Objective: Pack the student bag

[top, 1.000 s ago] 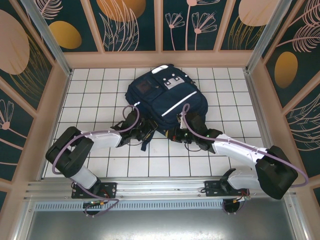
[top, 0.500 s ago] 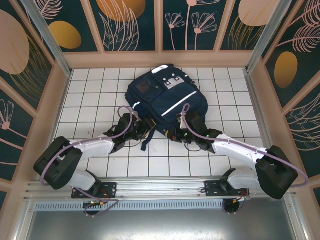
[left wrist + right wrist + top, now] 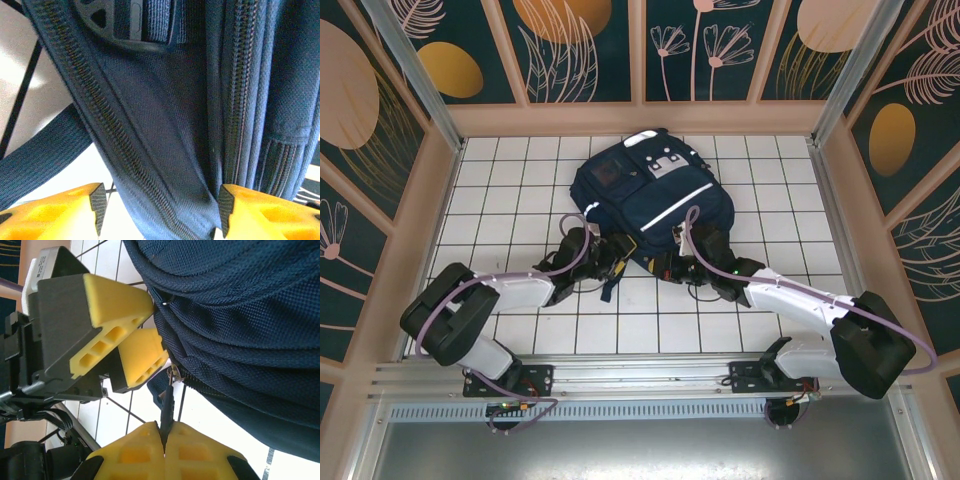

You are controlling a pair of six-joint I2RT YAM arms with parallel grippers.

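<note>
I see the woven navy student bag (image 3: 650,195) at twelve o'clock on the tiled worktop (image 3: 510,185). My left gripper (image 3: 160,205) straddles its ribbed zip seam (image 3: 100,114), jaws apart. My right gripper (image 3: 164,437) pinches the thin zipper pull (image 3: 167,405), tip hidden.

Counter: white square-tiled counter with thin dark grid lines (image 3: 510,175), evenly lit, only soft shadows.
Walls: dark teal wall panels printed with orange discs and pale line-drawn leaves and flowers (image 3: 582,60) on three sides, set in pale peach framing strips (image 3: 640,118).
Corners: slanted silver aluminium posts (image 3: 412,72).
Near edge: horizontal aluminium rail (image 3: 640,372), then a grey metal sheet (image 3: 620,445) below it.
</note>
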